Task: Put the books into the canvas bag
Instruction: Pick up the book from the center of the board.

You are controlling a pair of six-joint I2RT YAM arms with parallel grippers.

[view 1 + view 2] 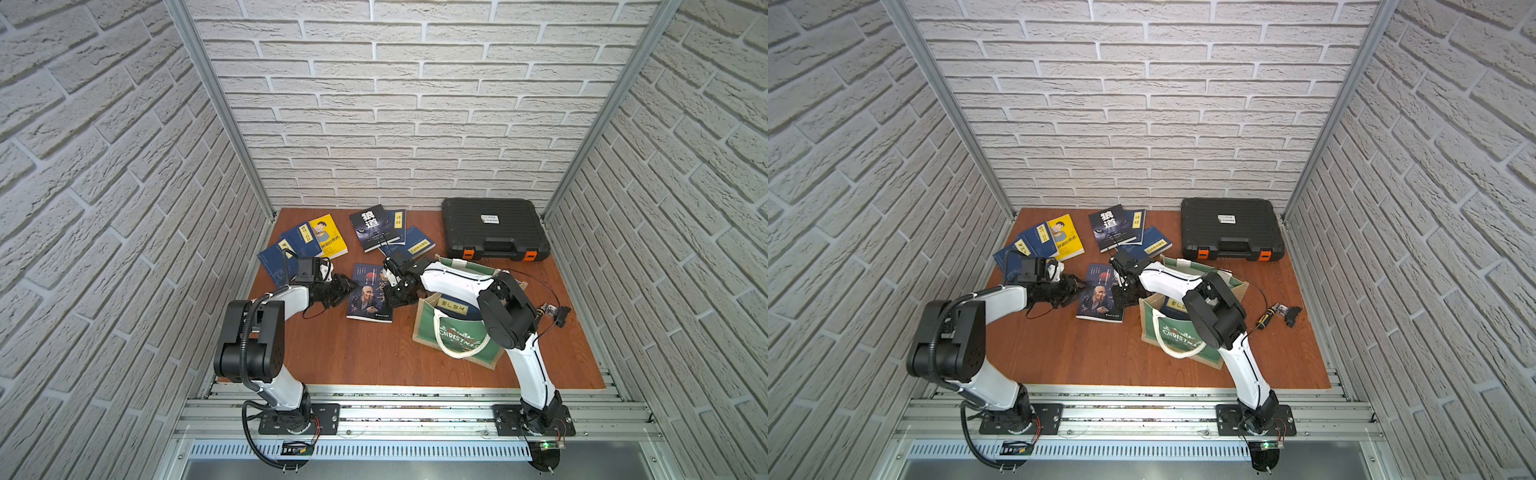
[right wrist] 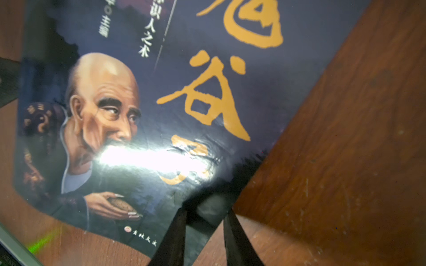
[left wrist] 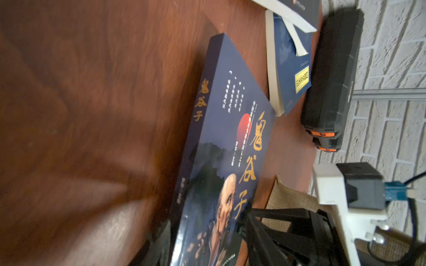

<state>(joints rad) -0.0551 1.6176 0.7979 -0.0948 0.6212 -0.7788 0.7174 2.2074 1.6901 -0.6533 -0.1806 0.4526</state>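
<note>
1. The canvas bag (image 1: 461,338) stands open with one navy book (image 1: 452,309) inside.
2. Six books (image 1: 384,230) lie farther back, not packed.
3. The old-man book (image 1: 368,297) lies near the bag.
4. The left gripper (image 1: 348,293) is open at its edge. The right gripper (image 2: 206,216) is around its corner; its grip is unclear.

Even, bright light is filling both top views, and the wide lens is bowing the white brick-patterned walls (image 1: 104,166) at the edges. The left wrist view is looking dim, its near reddish-brown wooden tabletop (image 3: 69,138) smearing into blur. In the right wrist view, white glare is washing across the glossy navy paperback showing a bald old man (image 2: 147,129).
</note>
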